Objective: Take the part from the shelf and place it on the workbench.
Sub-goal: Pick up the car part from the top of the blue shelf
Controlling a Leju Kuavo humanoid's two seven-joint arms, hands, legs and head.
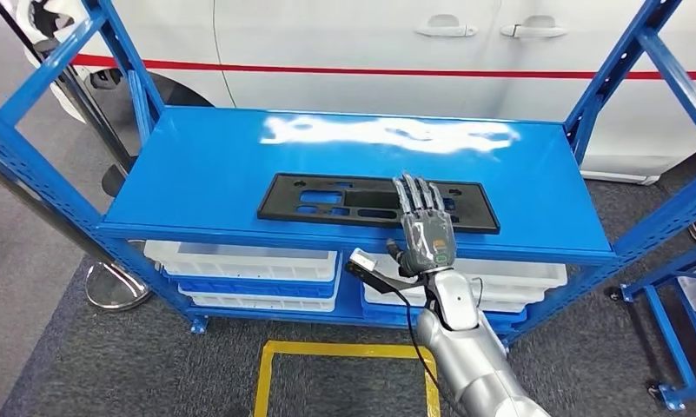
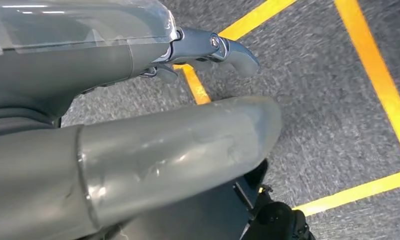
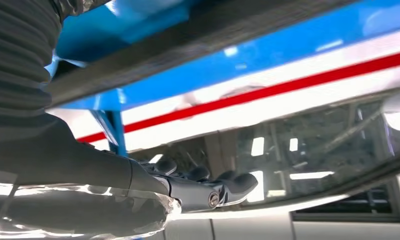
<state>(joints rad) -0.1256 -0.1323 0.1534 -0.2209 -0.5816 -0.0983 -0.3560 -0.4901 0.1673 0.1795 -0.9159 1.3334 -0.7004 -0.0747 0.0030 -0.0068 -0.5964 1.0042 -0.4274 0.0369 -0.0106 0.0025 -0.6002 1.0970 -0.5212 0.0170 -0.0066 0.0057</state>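
— Bins first?

— White plastic bins under the blue shelf top, at about 7 o'clock in the head view, stacked with blue trays between them; more white bins at 5 o'clock, partly behind the right arm. Contents hidden by the shelf's front lip – cannot tell.

— And the part?

— Long black plastic panel with cut-outs, lying flat on the shelf top, dead centre, long side parallel to the front edge and just behind it.

— Right hand?

— Right hand raised at 5 o'clock from centre, fingers straight and slightly fanned, holding nothing. Fingertips overlapping the panel's right half; touching or hovering, cannot tell. Seen from the right wrist too, fingers stretched out, nothing in them.

— Left hand?

— Hanging over grey carpet crossed by yellow tape lines. Left hand close to the lens, thumb extended, one finger curved out ahead; nothing gripped.

— Edges, room?

— Bare blue surface wide open from 9 to 12 o'clock around the panel, glare along the back edge. Blue uprights at both back corners, diagonal braces at the sides. White car body with a red stripe right behind the shelf. Yellow floor box at 6 o'clock, another blue rack at 4 o'clock.
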